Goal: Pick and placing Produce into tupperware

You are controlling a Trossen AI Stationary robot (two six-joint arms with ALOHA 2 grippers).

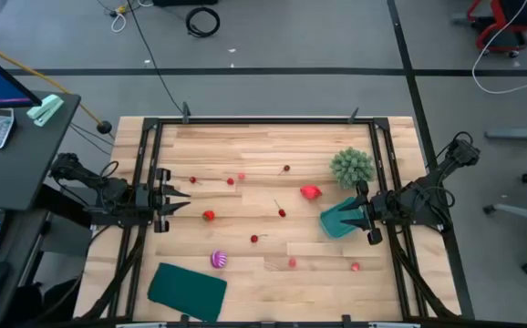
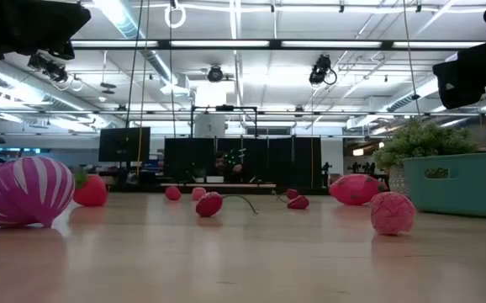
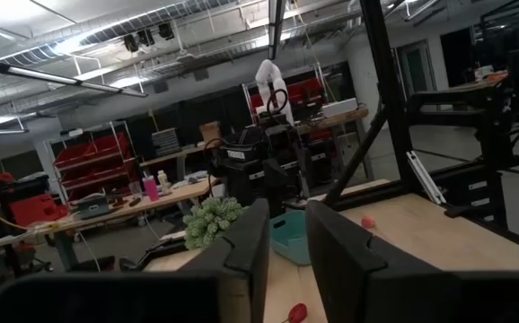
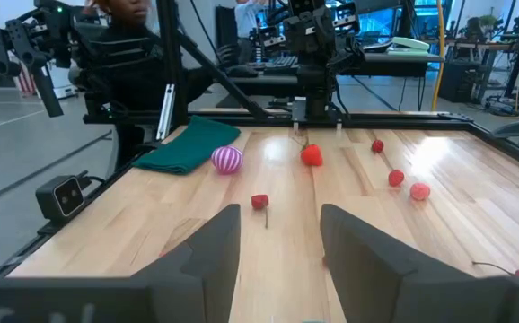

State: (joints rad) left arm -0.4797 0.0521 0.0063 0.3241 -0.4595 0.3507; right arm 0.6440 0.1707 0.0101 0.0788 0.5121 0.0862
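Observation:
The teal tub (image 1: 336,221) stands near the table's right edge, next to the green bushy clump (image 1: 352,167). My right gripper (image 1: 362,215) hovers open above the tub's right part; the low view shows it well above the tub (image 2: 466,181). My left gripper (image 1: 180,202) waits open at the table's left side, above the wood. Small red pieces (image 1: 254,239) lie scattered over the middle of the table. A bigger red fruit (image 1: 311,192) lies left of the tub, another (image 1: 209,215) nearer my left gripper. The purple-and-pink striped ball (image 1: 218,260) rests toward the near edge.
A flat dark teal sheet (image 1: 188,290) lies at the near left corner. Black frame rails (image 1: 263,119) run along the table's edges. Pink-red pieces (image 1: 356,267) lie near the near right part. A person (image 4: 125,18) stands beyond the table's left side.

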